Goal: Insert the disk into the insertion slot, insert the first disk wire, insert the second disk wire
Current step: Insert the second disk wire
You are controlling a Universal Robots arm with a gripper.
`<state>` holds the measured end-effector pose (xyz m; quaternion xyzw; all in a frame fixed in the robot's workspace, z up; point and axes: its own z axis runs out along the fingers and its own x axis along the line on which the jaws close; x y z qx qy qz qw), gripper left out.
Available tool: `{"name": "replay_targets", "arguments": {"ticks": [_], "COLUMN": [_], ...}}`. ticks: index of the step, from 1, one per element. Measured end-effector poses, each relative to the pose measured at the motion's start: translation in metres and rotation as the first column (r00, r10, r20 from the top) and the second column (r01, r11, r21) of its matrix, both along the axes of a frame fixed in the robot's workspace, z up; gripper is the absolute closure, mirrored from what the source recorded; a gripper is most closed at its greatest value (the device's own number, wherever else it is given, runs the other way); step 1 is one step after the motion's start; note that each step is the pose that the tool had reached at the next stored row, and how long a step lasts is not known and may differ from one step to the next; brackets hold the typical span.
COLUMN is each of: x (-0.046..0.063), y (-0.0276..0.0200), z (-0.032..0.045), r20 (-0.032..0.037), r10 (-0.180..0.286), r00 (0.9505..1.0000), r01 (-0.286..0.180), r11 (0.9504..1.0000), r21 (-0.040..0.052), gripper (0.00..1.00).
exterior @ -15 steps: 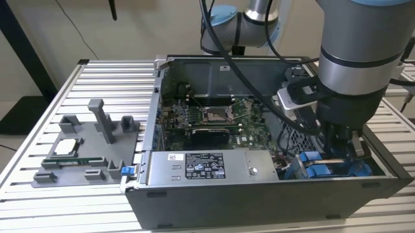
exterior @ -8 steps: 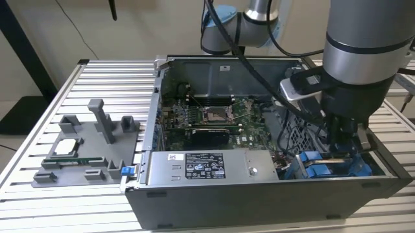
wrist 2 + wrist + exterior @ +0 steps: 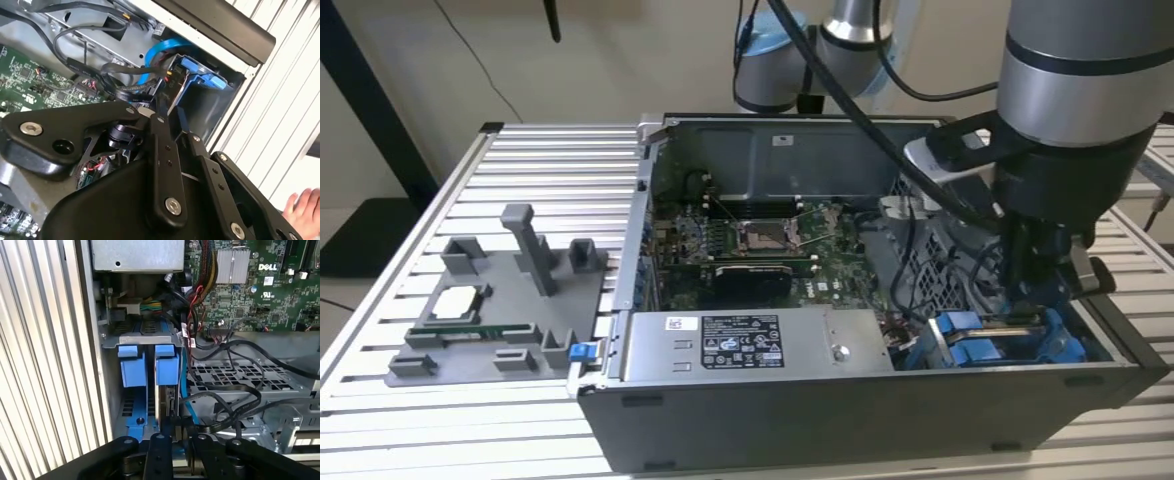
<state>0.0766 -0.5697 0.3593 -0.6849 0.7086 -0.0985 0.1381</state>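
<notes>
The disk (image 3: 166, 395) stands on its thin edge inside the insertion slot (image 3: 167, 339), a flat bay of the grey sheet-metal drive cage. Its bright blue plastic carrier ends in a squared tab, level with the tab of the other blue caddy (image 3: 132, 367) just beside it. Below the tab, the disk's bare grey-silver side shows.

My fingers (image 3: 160, 442) are matte black jointed bars with silver screw heads. They are still narrow but opening at the disk's end opposite the tab, where a glossy black cable (image 3: 235, 390) loops in. I cannot tell whether they are at the cable's plug or the disk itself. A thin blue cable (image 3: 185, 385) runs along the disk.

Beside the cage lie a perforated grey metal plate (image 3: 240, 377) and a green circuit board (image 3: 260, 300).

In the exterior view, the cage sits in a corner of the open dark grey computer case (image 3: 854, 420). The case stands on a bench (image 3: 480, 420) of ribbed aluminium slats. The cage corner faces the bench's edge at the exterior view's right.

A white label (image 3: 738, 343) with black print sits on a grey metal box in the case. A grey plastic fixture (image 3: 494, 300) lies near the bench's opposite edge.

In the second wrist view, a person's hand (image 3: 304, 210) is over the slats beside the case.
</notes>
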Motion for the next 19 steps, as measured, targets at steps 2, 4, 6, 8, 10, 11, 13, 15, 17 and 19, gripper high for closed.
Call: {"name": "replay_targets", "arguments": {"ticks": [2, 4, 6, 8, 10, 11, 13, 15, 17, 19], "x": [0.0000, -0.0001, 0.0000, -0.0001, -0.0001, -0.0001, 0.0000, 0.0000, 0.0000, 0.0000], "y": [0.0000, 0.0000, 0.0000, 0.0000, 0.0000, 0.0001, 0.0001, 0.0000, 0.0000, 0.0000], "z": [0.0000, 0.0000, 0.0000, 0.0000, -0.0001, -0.0001, -0.0004, -0.0008, -0.0010, -0.0014], "r20": [0.0016, 0.0034, 0.0051, 0.0065, 0.0067, 0.0066, 0.0064, 0.0046, 0.0021, 0.0006], "r10": [0.000, 0.001, 0.001, 0.001, 0.001, 0.001, 0.001, 0.001, 0.001, 0.001], "r00": [1.0000, 1.0000, 1.0000, 1.0000, 1.0000, 1.0000, 1.0000, 1.0000, 1.0000, 1.0000], "r01": [0.000, -0.001, -0.002, -0.002, -0.002, -0.002, -0.002, -0.002, -0.001, -0.001], "r11": [1.0000, 0.9997, 0.9985, 0.9965, 0.9960, 0.9960, 0.9961, 0.9975, 0.9989, 0.9997], "r21": [0.0056, 0.0237, 0.0539, 0.0831, 0.0889, 0.0891, 0.0881, 0.0706, 0.0468, 0.0257], "gripper": [0.00, 0.00, 0.00, 1.00, 1.00, 1.00, 1.00, 1.00, 1.00, 1.00]}}
